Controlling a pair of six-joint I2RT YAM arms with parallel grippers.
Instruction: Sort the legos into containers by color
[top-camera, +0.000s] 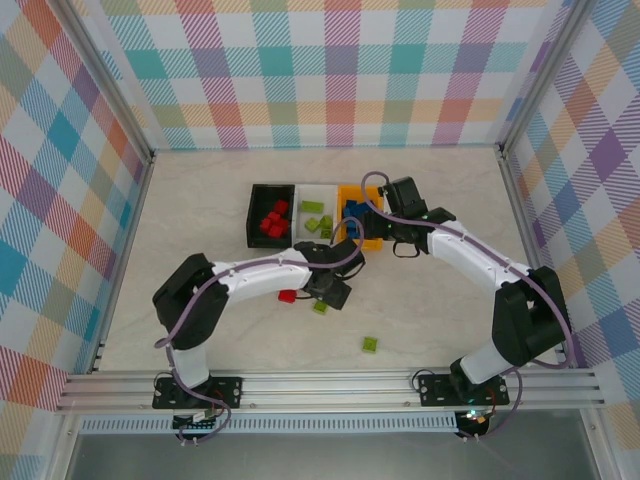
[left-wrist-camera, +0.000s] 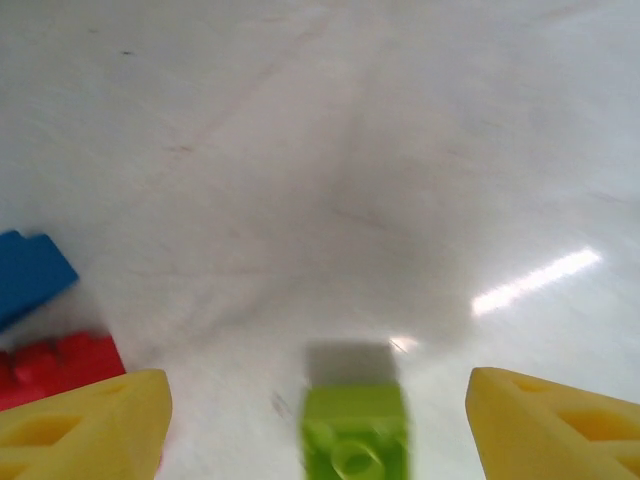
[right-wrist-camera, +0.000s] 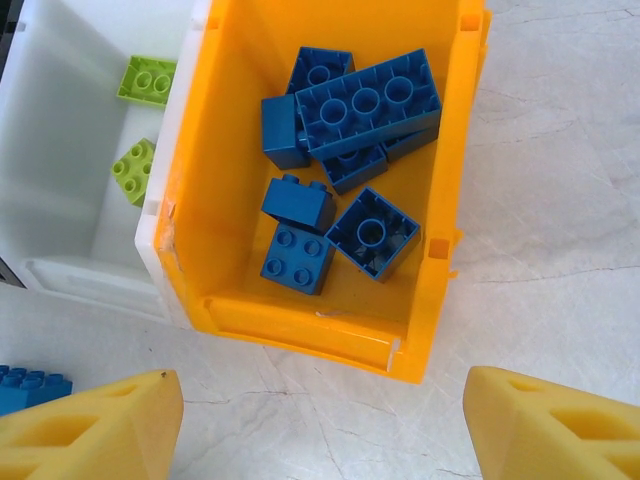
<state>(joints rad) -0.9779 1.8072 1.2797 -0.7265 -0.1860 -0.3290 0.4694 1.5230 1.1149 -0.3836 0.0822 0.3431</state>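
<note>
**Top external:** We see three small open plastic bins in a row on the pale marbled table (top-camera: 200, 220). A black bin (top-camera: 252, 215) holds red studded bricks (top-camera: 272, 220), a white bin (top-camera: 310, 192) holds lime green bricks (top-camera: 318, 222), and an orange-yellow bin (top-camera: 350, 190) holds blue bricks (top-camera: 355, 208). The left gripper (top-camera: 325, 297) hangs in front of the bins, above a loose green brick (top-camera: 320, 307) and beside a loose red brick (top-camera: 286, 296). Another green brick (top-camera: 370, 344) lies well apart. The right gripper (top-camera: 390, 238) sits by the orange-yellow bin.

**Left wrist:** We find the left gripper (left-wrist-camera: 318, 400) spread wide. The loose green brick (left-wrist-camera: 355, 435) lies on the table between its yellow fingers (left-wrist-camera: 80, 425), and neither finger touches it.

**Right wrist:** We see the right gripper (right-wrist-camera: 320, 425) gaping and empty, just in front of the orange-yellow bin (right-wrist-camera: 300, 335) and its heaped blue bricks (right-wrist-camera: 365, 100).
</note>
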